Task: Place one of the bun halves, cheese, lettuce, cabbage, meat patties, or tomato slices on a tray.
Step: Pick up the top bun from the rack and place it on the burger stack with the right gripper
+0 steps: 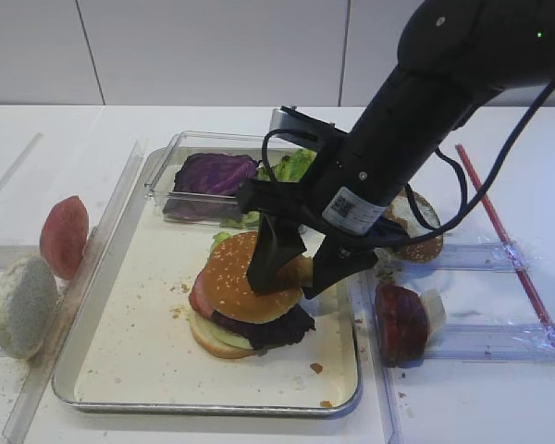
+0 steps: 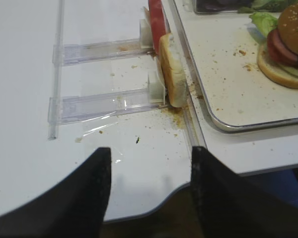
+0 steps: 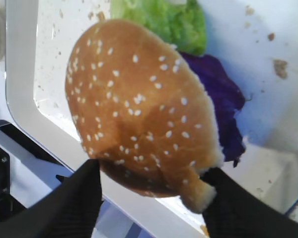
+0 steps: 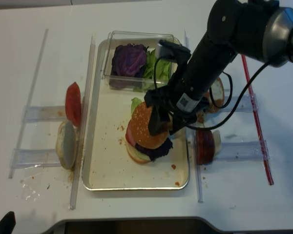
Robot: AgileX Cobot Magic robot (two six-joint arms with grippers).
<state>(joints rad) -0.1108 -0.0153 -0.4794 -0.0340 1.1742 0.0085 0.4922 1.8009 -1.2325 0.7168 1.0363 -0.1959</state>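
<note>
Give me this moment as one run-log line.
right gripper: straddling sesame bun top, contact unclear | bun top: on burger stack in tray | left gripper: open, idle over table, clear of tray

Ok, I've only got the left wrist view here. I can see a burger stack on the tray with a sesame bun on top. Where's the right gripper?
Observer: The right gripper is down at the stack, astride the right side of the bun top.
Operator: Is it gripping the bun?
Observer: I can't tell. In the right wrist view its fingers flank the bun's near edge and seem to touch it on both sides, with the jaws wide apart. The bun sits on the stack, over purple cabbage.
</note>
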